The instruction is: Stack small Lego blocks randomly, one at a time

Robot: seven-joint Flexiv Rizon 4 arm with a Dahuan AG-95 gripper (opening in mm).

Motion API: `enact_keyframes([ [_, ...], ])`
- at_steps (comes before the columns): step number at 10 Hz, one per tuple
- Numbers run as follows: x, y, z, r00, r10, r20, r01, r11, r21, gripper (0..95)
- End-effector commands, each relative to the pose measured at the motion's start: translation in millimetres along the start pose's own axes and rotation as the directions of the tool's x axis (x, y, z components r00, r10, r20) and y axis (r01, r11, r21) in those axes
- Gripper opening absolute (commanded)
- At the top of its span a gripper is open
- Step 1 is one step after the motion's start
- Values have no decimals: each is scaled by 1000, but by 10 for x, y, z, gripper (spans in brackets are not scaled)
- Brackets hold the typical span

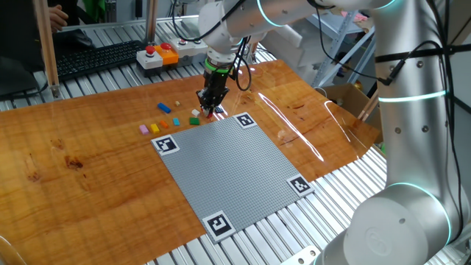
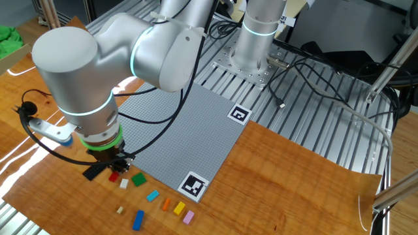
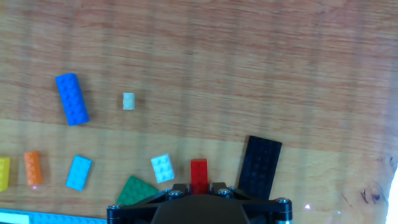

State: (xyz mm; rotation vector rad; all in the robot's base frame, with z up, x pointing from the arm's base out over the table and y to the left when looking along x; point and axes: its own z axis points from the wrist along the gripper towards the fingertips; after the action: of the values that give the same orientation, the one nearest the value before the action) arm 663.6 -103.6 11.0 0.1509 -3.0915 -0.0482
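Note:
My gripper (image 1: 210,107) is down at the table just beyond the grey baseplate (image 1: 228,169). In the hand view its fingers sit tight on both sides of a small red block (image 3: 198,172), which rests at table level; the block also shows in the other fixed view (image 2: 113,176). Beside it lie a green block (image 3: 138,191), a white block (image 3: 162,168) and a black plate (image 3: 260,167). Farther off are a cyan block (image 3: 79,172), an orange block (image 3: 32,168), a long blue block (image 3: 72,98) and a tiny tan block (image 3: 128,101). Yellow (image 2: 179,209) and pink (image 2: 189,217) blocks end the row.
A white box with red and orange buttons (image 1: 158,55) stands behind the wooden tabletop beside a keyboard (image 1: 96,59). The baseplate has black-and-white markers (image 1: 165,144) at its corners. The robot's base (image 2: 256,39) stands across the baseplate from the gripper.

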Motion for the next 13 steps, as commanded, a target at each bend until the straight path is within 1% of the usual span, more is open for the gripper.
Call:
enact_keyframes([
  [1, 34, 36, -49, 1000, 3, -3, -3, 1000, 0, 0],
  [2, 101, 113, -114, 1000, 12, -8, -12, 1000, -8, 0],
  [3, 125, 133, -131, 1000, 16, -9, -16, 1000, -11, 0],
  [4, 237, 231, -194, 999, 28, -16, -29, 999, -13, 0],
  [5, 265, 276, -220, 999, 30, -21, -30, 999, -12, 0],
  [6, 275, 296, -254, 999, 29, -31, -30, 999, -14, 0],
  [7, 283, 320, -275, 999, 35, -32, -36, 999, -14, 0],
  [11, 294, 349, -281, 998, 48, -33, -49, 999, -18, 0],
  [13, 294, 349, -281, 998, 49, -27, -49, 999, -12, 0],
])
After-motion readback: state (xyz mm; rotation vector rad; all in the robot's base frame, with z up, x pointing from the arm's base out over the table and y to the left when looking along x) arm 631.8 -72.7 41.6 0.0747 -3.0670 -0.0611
